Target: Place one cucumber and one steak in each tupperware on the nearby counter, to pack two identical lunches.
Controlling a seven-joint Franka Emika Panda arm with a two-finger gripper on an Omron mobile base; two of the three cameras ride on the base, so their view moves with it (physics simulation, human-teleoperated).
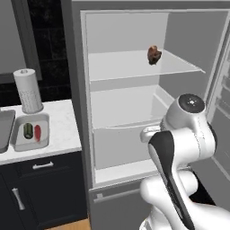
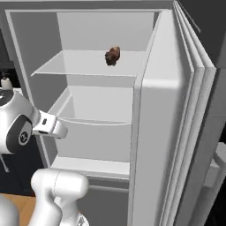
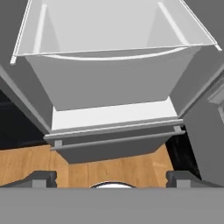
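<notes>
Green cucumber (image 1: 28, 130) lies lengthwise beside red item.

brown steak (image 1: 154, 55) on fridge shelf (image 1: 134, 65)

Hidden and cut-off parts around the open fridge

The gripper (image 3: 112, 177) shows just its two finger tips (image 3: 41, 178), cut by the bottom band of the hand view, standing wide apart; the sink basin (image 1: 3, 130) is cut off by the left edge of the left base view; the arm (image 1: 179, 148) hides the fridge's lower right corner there; the open fridge door (image 2: 176, 132) blocks whatever lies right of it in the right base view; a small bottle-like top (image 2: 5, 82) at that view's left edge is too cut off to identify.
</notes>
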